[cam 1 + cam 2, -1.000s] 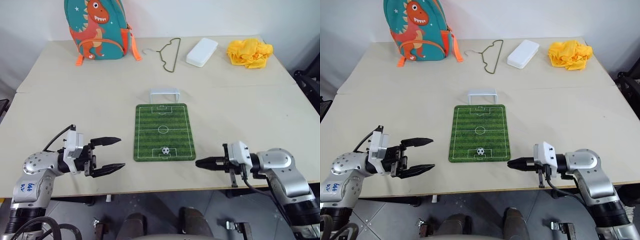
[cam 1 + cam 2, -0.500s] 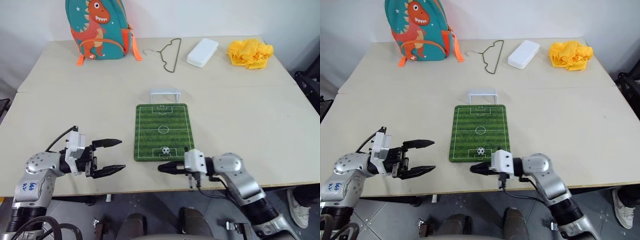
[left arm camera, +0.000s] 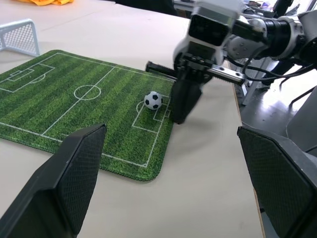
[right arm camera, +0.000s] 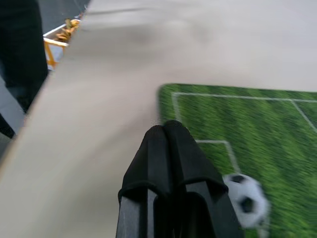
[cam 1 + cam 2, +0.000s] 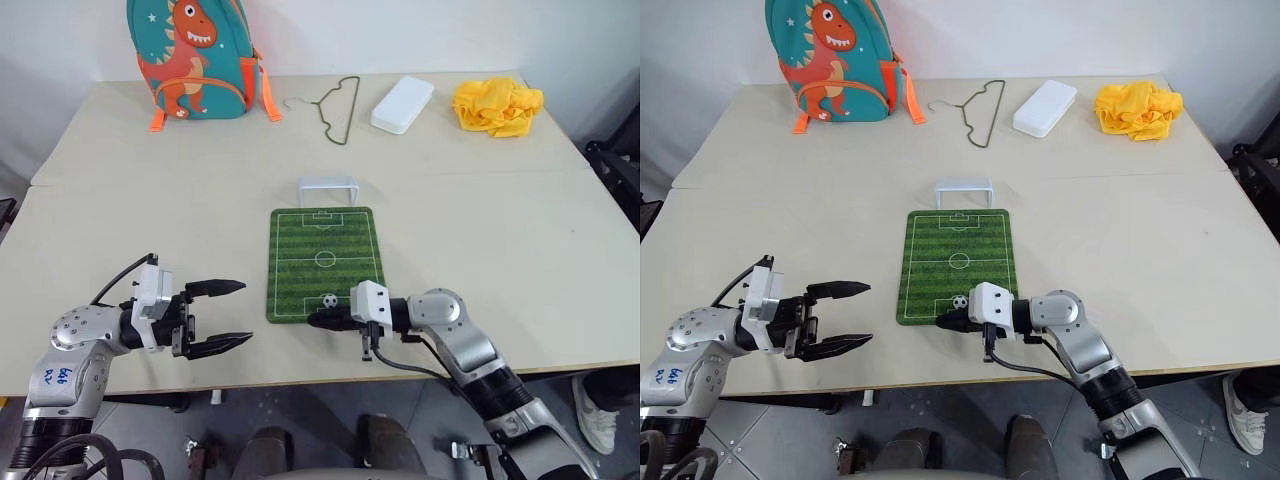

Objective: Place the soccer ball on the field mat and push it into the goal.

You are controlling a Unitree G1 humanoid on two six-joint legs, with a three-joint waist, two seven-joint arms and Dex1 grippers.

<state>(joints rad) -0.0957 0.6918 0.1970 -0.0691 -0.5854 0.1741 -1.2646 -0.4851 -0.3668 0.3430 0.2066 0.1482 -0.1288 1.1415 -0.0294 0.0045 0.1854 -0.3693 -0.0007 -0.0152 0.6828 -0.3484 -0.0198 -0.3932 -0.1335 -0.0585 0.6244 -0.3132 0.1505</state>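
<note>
The soccer ball (image 5: 329, 299) rests on the near end of the green field mat (image 5: 326, 250), inside the near penalty box. The white goal (image 5: 328, 186) stands on the table just past the mat's far end. My right gripper (image 5: 315, 320) is shut with nothing in it. It lies low along the mat's near edge, pointing left, just on the near side of the ball. In the left wrist view a small gap shows between the ball (image 3: 153, 100) and the right gripper (image 3: 179, 118). My left gripper (image 5: 246, 312) hovers open and empty left of the mat.
A dinosaur backpack (image 5: 195, 55), a wire hanger (image 5: 340, 105), a white box (image 5: 403, 103) and a yellow cloth (image 5: 498, 105) lie along the table's far side. The table's front edge runs close under both grippers.
My right arm has swung left along the front edge, from right of the mat to just behind the ball, staying shut. The ball and the left gripper have not moved.
</note>
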